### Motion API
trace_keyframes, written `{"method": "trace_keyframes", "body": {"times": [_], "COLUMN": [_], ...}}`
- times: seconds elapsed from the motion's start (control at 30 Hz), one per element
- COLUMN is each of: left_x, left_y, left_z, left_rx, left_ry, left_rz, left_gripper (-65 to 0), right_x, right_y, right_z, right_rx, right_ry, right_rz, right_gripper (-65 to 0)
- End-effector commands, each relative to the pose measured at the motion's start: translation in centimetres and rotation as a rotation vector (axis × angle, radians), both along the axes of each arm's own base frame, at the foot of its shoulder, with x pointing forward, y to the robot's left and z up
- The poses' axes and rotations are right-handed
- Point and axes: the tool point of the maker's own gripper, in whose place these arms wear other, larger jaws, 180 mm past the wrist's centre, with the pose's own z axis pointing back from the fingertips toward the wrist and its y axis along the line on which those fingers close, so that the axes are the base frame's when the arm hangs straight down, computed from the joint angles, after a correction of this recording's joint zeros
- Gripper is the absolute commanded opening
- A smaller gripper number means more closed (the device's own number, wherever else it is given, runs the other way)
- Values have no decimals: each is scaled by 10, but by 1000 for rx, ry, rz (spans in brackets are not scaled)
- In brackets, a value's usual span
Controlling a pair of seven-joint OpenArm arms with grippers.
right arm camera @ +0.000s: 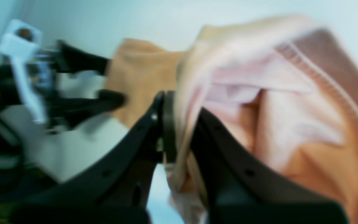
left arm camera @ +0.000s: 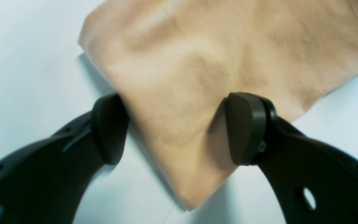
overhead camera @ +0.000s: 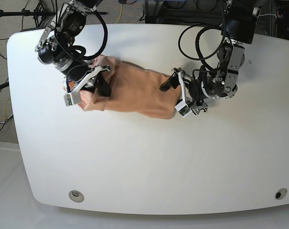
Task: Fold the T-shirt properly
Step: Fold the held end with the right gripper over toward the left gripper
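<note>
The peach T-shirt [overhead camera: 134, 93] lies as a long bunched strip across the back middle of the white table [overhead camera: 144, 157]. My left gripper [left arm camera: 177, 130] is open, its two dark fingers set on either side of a corner of the T-shirt [left arm camera: 197, 62] that rests flat on the table; in the base view it [overhead camera: 175, 98] sits at the cloth's right end. My right gripper [right arm camera: 182, 133] is shut on a fold of the T-shirt [right arm camera: 291, 109] with a stitched hem showing, and holds the cloth's left end [overhead camera: 97, 82] slightly lifted. The printed graphic is hidden.
Black cables [overhead camera: 201, 43] loop from the left arm over the back of the table. Two round holes [overhead camera: 76, 195] sit near the front edge. Stands and wires lie beyond the table's back and left edges.
</note>
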Motion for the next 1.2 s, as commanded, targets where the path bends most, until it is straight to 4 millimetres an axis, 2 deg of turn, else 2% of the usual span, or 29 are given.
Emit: {"method": "trace_keyframes", "body": {"times": [0.0,0.2,0.27,0.4,0.6,1.17], "left_x": [1,1,0,-1,-1,-5], "left_y": [3,4,2,2,1,-2], "left_z": [0,0,-1,-1,-1,-2], "left_rx": [19,17,18,20,15,5], "left_ry": [1,3,4,5,4,3], "left_rz": [0,1,-4,-5,-3,-8], "left_gripper": [-199,-199,-195,-195,-196,-198], "right_x": [7,4,2,1,1,0], "right_y": [35,66,88,101,114,125], "right_z": [27,36,42,45,46,34], "right_rx": [124,164,178,178,168,107], "right_ry": [-91,-96,-108,-114,-115,-92], "right_rz": [73,153,218,259,297,329], "right_gripper": [-650,-650,-650,-650,-650,-650]}}
